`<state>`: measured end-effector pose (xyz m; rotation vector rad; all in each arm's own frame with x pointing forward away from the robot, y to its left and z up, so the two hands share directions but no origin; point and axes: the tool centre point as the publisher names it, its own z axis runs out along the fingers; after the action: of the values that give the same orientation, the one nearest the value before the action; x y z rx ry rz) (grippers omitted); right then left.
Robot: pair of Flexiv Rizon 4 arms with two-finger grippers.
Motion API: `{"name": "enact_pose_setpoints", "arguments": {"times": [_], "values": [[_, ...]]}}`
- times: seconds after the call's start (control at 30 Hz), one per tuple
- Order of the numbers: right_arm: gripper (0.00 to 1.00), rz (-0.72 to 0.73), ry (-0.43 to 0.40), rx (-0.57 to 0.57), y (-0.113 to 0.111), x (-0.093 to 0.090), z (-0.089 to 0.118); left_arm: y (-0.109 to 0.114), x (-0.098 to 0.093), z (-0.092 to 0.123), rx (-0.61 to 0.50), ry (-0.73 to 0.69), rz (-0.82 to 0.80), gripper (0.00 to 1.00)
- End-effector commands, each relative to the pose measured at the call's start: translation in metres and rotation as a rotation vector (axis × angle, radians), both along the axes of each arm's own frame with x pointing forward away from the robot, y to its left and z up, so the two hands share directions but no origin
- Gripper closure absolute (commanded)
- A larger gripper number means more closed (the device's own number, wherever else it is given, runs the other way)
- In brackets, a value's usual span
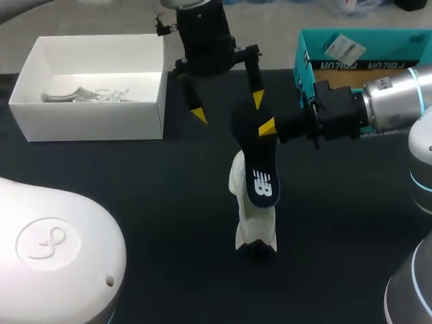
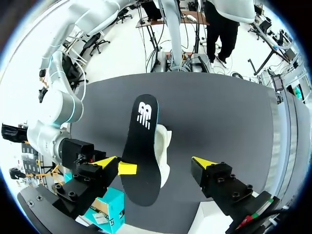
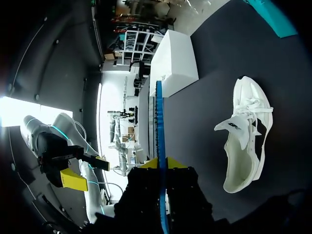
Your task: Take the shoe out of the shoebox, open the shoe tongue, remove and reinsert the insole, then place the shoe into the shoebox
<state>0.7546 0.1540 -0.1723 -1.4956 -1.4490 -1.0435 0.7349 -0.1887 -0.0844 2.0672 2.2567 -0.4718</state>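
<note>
Clamps the right hand (image 1: 264,127) on the insole (image 1: 260,172) from both sides near its broad end, holding it in the air over the middle of the table (image 1: 135,202). Seen from the right wrist as a thin blue strip, edge-on between the yellow tips of that hand (image 3: 162,163). Runs lengthwise from the far edge toward the near edge, narrower logo end nearer and lower, flat dark face up, smooth and slightly curved. Hangs directly above the shoe (image 1: 255,226), a white lace-up standing upright on the dark matte table, long axis also far to near, toe seemingly toward the far edge, tongue pulled out and laces loose (image 3: 246,141). Keeps the left hand (image 1: 227,108) spread wide, fingers apart and gripping nothing, straddling the insole's broad end (image 2: 143,146). Sits at the far left corner: the open white cardboard shoebox (image 1: 88,121), rectangular and straight-walled. Stands at the far right corner: a teal box (image 1: 364,34).
</note>
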Motion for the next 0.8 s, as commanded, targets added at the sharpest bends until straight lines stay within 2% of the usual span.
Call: {"name": "enact_pose_setpoints", "arguments": {"times": [0.03,0.2,0.4,0.63,0.8], "values": [[1.0,0.001,0.004,0.003,0.002,0.0,-0.002,-0.008,0.006,-0.003,0.191,0.011,-0.044,0.0],[1.0,-0.065,0.024,0.063,-0.002,-0.001,-0.004,-0.013,0.016,-0.004,0.179,-0.013,-0.021,0.0],[1.0,-0.182,-0.019,0.166,-0.007,-0.002,0.003,-0.018,0.029,-0.001,0.152,-0.039,0.019,0.0],[1.0,-0.17,-0.016,0.177,-0.003,-0.005,0.002,-0.024,0.041,0.004,0.101,-0.069,0.042,0.0],[1.0,-0.163,-0.017,0.181,-0.002,-0.006,0.003,-0.036,0.043,0.01,0.056,-0.092,0.013,0.0]]}}
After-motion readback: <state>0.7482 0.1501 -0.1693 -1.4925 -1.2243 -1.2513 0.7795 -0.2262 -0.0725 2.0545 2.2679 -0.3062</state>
